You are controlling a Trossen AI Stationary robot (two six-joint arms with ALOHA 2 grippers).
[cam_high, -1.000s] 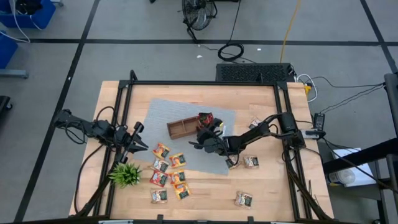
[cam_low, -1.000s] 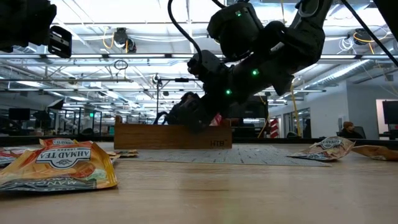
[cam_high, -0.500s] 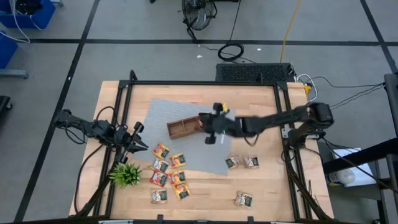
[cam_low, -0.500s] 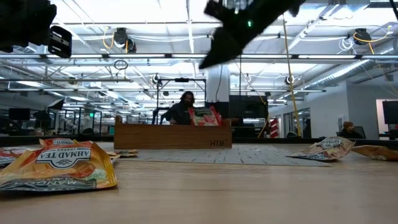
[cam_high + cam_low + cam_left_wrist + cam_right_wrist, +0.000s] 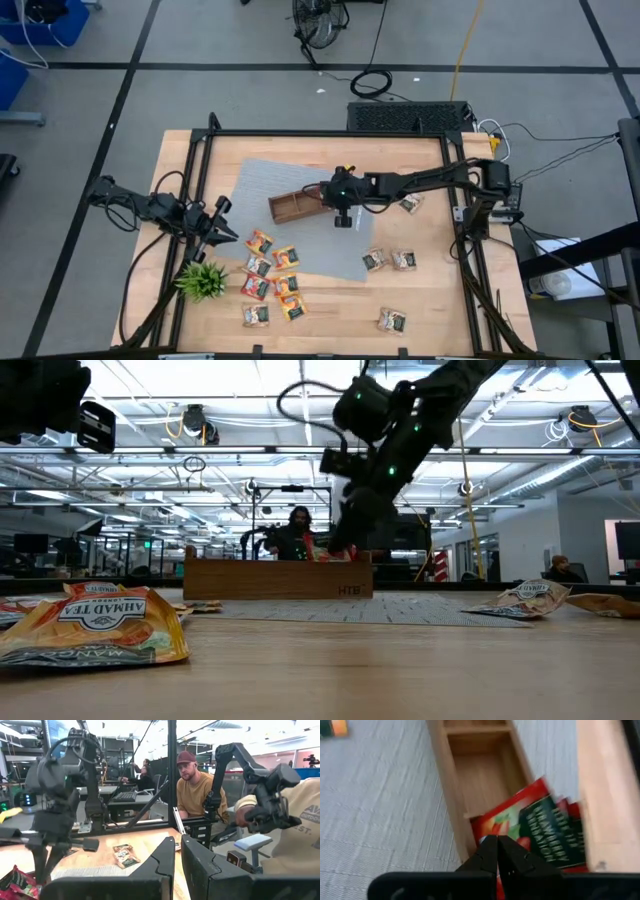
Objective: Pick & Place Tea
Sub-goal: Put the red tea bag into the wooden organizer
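Note:
A brown wooden tray (image 5: 290, 207) lies on a grey mat (image 5: 300, 240). Red tea sachets (image 5: 535, 835) lie tilted in its right-end compartment and stick up over the wall (image 5: 338, 551). My right gripper (image 5: 497, 845) is shut and points down at the sachets' edge beside the tray's near wall (image 5: 452, 790). Several more tea sachets lie flat on the table at the near left (image 5: 272, 275) and near right (image 5: 390, 260). My left gripper (image 5: 215, 235) waits at the left, shut, holding nothing. My right gripper comes from above, pointing down, with its shut fingertips (image 5: 490, 851) at the edge of the top red sachet (image 5: 487, 827) in the tray's right-end compartment. Whether the tips touch the sachet, I cannot tell. The sachet leans in the compartment.
A small green plant (image 5: 203, 280) stands at the near left, close to my left gripper. One sachet (image 5: 410, 202) lies to the right of the tray under my right arm. A black frame (image 5: 330, 135) runs round the table. People sit beyond the table's right edge.
My right gripper has risen from the tray's right end, leaving a red sachet there. It has then swung a little toward the far edge and come down over the same compartment again. The sachet has stayed in the tray.

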